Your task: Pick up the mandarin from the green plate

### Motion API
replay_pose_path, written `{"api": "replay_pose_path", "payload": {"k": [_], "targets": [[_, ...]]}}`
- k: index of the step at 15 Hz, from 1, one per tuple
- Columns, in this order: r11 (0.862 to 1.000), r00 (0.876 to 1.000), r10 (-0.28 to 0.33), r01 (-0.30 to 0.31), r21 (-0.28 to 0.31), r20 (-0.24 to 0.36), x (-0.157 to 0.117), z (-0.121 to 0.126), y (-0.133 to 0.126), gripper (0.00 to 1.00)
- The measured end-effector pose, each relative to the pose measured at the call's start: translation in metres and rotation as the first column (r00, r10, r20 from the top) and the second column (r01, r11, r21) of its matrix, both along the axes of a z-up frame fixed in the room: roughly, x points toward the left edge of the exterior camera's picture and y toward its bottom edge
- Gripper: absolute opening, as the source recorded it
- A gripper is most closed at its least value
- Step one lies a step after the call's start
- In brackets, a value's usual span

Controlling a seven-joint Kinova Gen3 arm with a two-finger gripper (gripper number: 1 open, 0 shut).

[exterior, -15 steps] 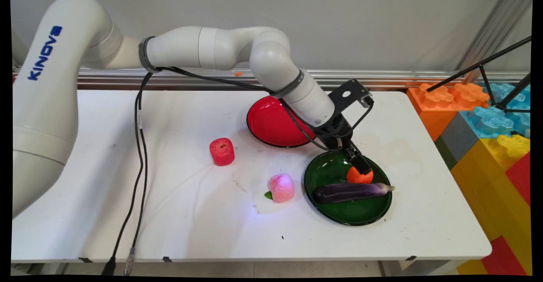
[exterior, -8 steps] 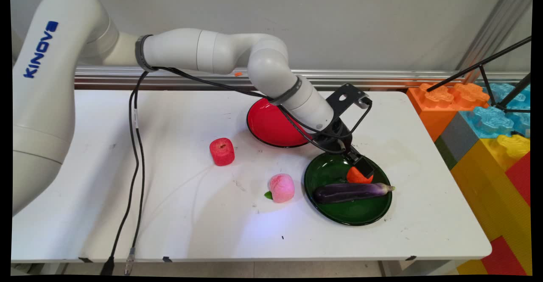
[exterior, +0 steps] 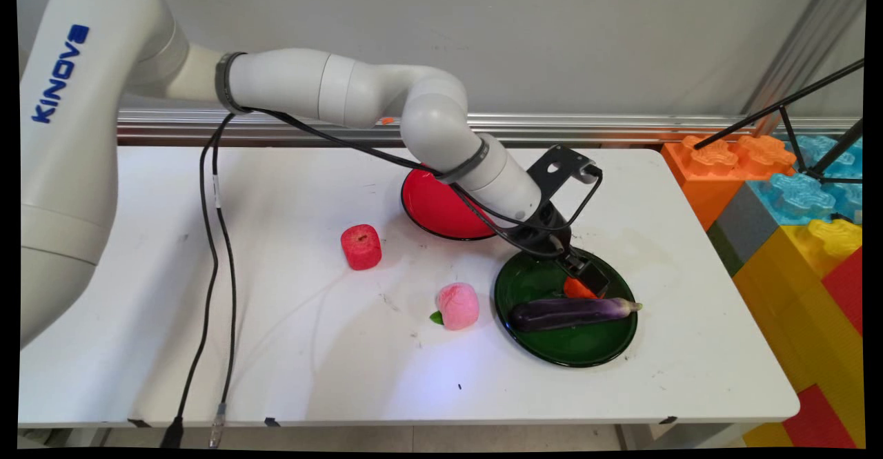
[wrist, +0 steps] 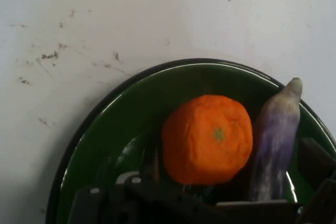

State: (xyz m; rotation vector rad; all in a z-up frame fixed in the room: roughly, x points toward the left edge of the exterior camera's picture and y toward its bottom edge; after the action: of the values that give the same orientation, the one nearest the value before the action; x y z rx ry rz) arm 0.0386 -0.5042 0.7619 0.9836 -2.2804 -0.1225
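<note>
Over green plate [exterior: 552, 348] your claw [exterior: 588, 281] sits low at the orange [wrist: 207, 139], w/ eggplant [exterior: 569, 312] lying just beside it; claw's wide apart, not clamped. Peach [exterior: 457, 305], red fruit [exterior: 361, 246], red plate [exterior: 431, 203] elsewhere on surface [exterior: 310, 369].

The only lettering that can be read is the blue word KINOVA, running up the side of the big white arm link [exterior: 62, 100] at the left of the main view; its last letter is partly turned away. The hand view shows no readable text, number or sign.
</note>
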Motion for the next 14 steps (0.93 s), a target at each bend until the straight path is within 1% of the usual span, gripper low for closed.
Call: {"api": "replay_pose_path", "payload": {"k": [3, 12, 13, 14], "targets": [[1.0, 1.0, 0.021, -0.021, 0.008, -0.004, -0.001, -0.005, 0.001, 1.0], [0.999, 0.999, 0.048, -0.048, 0.008, -0.006, 0.0, -0.016, 0.0, 1.0], [0.999, 0.999, 0.045, -0.045, 0.005, -0.005, 0.0, -0.016, 0.0, 0.0], [0.999, 0.999, 0.042, -0.042, 0.003, -0.005, 0.0, -0.016, 0.0, 0.0]]}}
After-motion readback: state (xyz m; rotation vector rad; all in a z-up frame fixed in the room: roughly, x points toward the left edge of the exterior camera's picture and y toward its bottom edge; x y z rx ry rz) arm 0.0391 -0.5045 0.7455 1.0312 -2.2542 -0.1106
